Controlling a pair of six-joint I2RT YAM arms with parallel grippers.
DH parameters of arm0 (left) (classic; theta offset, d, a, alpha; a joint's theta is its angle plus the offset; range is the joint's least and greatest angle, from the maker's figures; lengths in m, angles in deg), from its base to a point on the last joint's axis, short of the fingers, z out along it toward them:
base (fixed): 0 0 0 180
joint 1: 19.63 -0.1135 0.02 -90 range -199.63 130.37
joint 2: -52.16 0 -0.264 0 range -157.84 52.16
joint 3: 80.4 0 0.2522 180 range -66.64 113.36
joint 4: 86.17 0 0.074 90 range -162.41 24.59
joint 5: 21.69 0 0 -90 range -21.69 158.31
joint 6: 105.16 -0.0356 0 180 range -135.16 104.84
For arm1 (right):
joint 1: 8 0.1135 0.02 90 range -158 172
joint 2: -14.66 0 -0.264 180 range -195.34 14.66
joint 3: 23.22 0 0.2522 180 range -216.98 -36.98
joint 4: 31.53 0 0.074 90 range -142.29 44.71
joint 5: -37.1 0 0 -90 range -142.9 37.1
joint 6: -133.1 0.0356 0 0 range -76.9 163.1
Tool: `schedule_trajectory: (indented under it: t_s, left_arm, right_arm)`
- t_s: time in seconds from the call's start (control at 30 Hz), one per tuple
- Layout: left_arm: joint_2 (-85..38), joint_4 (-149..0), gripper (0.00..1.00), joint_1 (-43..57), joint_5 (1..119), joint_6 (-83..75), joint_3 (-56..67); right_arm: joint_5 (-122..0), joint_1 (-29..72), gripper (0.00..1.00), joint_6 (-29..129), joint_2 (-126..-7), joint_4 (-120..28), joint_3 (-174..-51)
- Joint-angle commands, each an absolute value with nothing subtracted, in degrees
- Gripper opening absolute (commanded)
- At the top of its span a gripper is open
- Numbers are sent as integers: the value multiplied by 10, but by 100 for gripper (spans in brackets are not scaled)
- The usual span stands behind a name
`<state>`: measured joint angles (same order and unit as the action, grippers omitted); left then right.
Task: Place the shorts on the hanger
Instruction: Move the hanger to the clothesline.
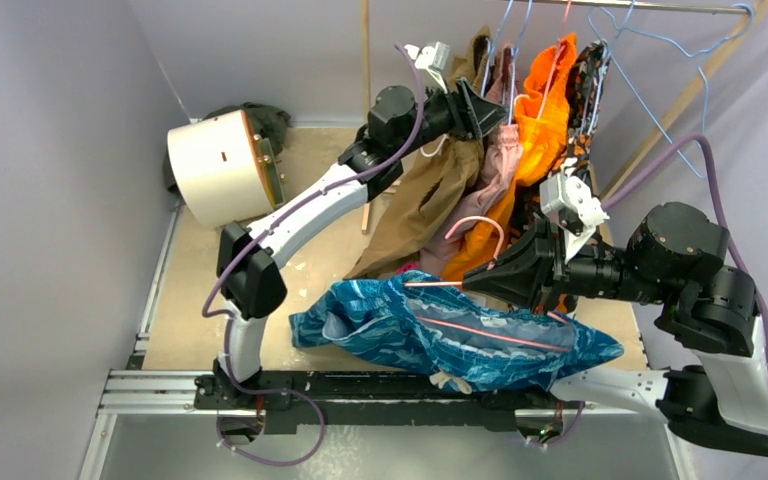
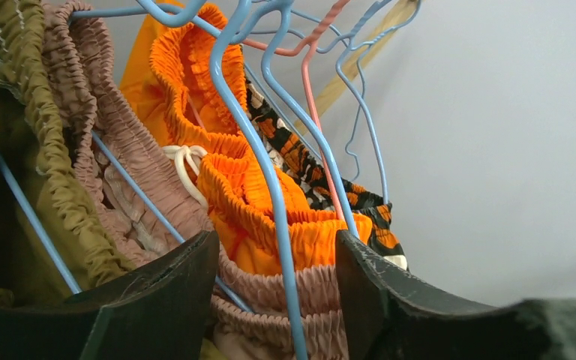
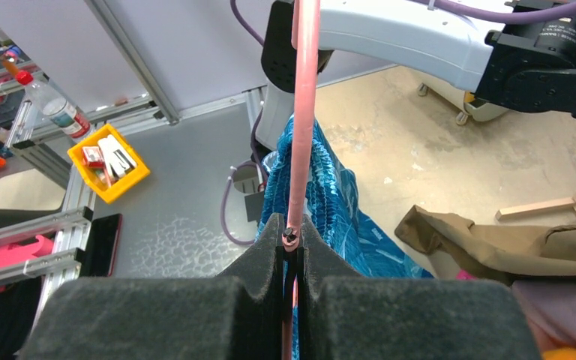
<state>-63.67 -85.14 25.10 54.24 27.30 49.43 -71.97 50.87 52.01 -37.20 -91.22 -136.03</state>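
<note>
The shiny blue-and-teal shorts (image 1: 440,335) hang bunched in the air above the table's near edge, with the pink-red wire hanger (image 1: 480,333) threaded through them. Its hook (image 1: 480,225) curves up behind them. My right gripper (image 1: 475,283) is shut on the hanger's wire just above the shorts. In the right wrist view the wire (image 3: 302,112) runs straight out from the closed jaws (image 3: 291,236), over the shorts (image 3: 322,202). My left gripper (image 1: 495,105) is raised among the hanging clothes. It is open (image 2: 277,300), with a light blue hanger wire (image 2: 270,187) and a dusty-pink waistband between its fingers.
Orange shorts (image 1: 545,100) hang on a pink-red hanger, and olive-brown shorts (image 1: 425,210) and patterned clothes hang on light blue hangers from a rail (image 1: 660,8) at the back right. A white cylinder (image 1: 215,165) lies at the back left. A yellow bin (image 3: 109,161) sits beyond the table edge.
</note>
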Motion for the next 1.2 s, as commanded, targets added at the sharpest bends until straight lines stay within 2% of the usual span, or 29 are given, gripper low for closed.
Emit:
schedule_trajectory:
  t_s: [0.0, 0.4, 0.9, 1.17]
  left_arm:
    - [-568, -886, 62, 256, 537, 255, 471]
    - [-504, -877, 73, 241, 568, 251, 428]
    - [-486, -878, 78, 230, 550, 274, 397]
    - [-429, -871, 79, 230, 616, 229, 368]
  right_arm:
    - [-737, 510, 0, 513, -374, -856, -1365]
    - [-732, 510, 0, 505, -381, -850, -1366]
    - [-721, 510, 0, 504, -379, -846, -1355]
    - [-709, 510, 0, 502, -380, -849, -1353]
